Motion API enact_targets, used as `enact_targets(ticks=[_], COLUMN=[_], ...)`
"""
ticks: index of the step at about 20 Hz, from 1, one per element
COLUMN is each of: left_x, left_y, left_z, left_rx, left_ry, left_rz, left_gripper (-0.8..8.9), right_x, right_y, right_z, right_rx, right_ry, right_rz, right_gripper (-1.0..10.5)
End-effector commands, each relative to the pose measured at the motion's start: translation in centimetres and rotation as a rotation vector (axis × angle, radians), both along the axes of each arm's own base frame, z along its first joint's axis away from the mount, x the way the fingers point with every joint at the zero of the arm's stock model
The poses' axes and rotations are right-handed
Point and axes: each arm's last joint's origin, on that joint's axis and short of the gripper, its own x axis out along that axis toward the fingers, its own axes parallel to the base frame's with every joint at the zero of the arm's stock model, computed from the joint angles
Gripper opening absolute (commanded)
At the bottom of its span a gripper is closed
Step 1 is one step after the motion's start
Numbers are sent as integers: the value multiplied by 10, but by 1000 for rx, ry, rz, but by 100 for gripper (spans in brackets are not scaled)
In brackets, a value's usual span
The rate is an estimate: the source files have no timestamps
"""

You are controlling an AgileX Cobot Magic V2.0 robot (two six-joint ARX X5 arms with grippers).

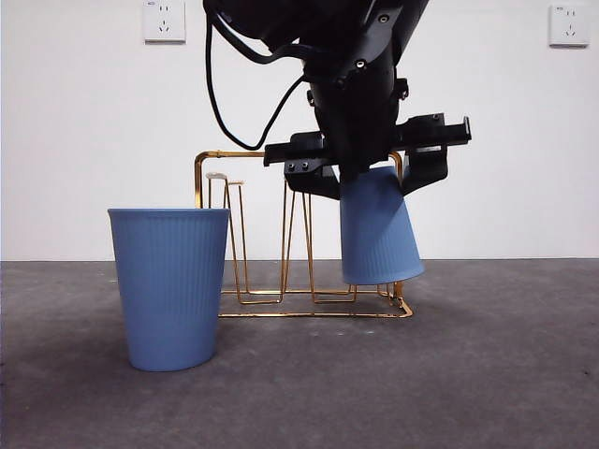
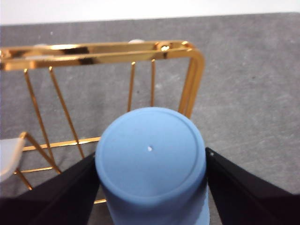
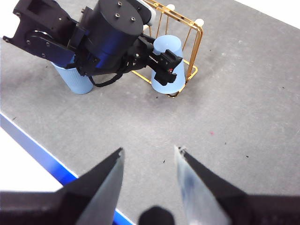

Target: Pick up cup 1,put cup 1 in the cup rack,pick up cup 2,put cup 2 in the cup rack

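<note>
Left gripper (image 1: 374,182) pinching cup 1 (image 1: 377,229) by its closed end — cup inverted, mouth down, slightly tilted, right of centre in the front view. Jaws press on both sides of the cup's base, seen plainly in the left wrist view, where the flat bottom (image 2: 150,150) fills the lower middle of the frame. Holding it upside down makes sense: a prong has to go up inside the mouth.

Cup's open rim hangs low at the right end of the rack (image 1: 299,238), near the wire base; whether it touches the base or sits over a prong cannot be told. Judged mid-placement, not yet released.

Cup 2 (image 1: 170,285) stands upright on the table (image 1: 487,374), lower left of the front view, just left of the rack and apart from it — untouched, waiting its turn.

Right gripper (image 3: 149,176) idle, jaws spread and empty, bottom of its own view, well apart from the work.
</note>
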Motion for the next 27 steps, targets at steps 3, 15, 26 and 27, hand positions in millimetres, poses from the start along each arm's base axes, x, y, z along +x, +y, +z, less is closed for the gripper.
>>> enact_targets(ticks=[3, 15, 26, 27], left_x=[4, 3, -8, -11], left_y=[0, 3, 5, 5], left_z=[-9, -16, -29, -29], left_rx=[-12, -11, 8, 13], left_ry=[53, 159, 371, 390], left_rz=[-27, -112, -224, -235], left_gripper=[13, 423, 444, 444], right_x=[0, 0, 0, 0], right_y=[0, 0, 0, 0], right_z=[0, 0, 0, 0], right_rx=[1, -1, -1, -1], right_ry=[-7, -9, -9, -9], right_rz=[9, 11, 11, 11], right_gripper=[189, 189, 189, 189])
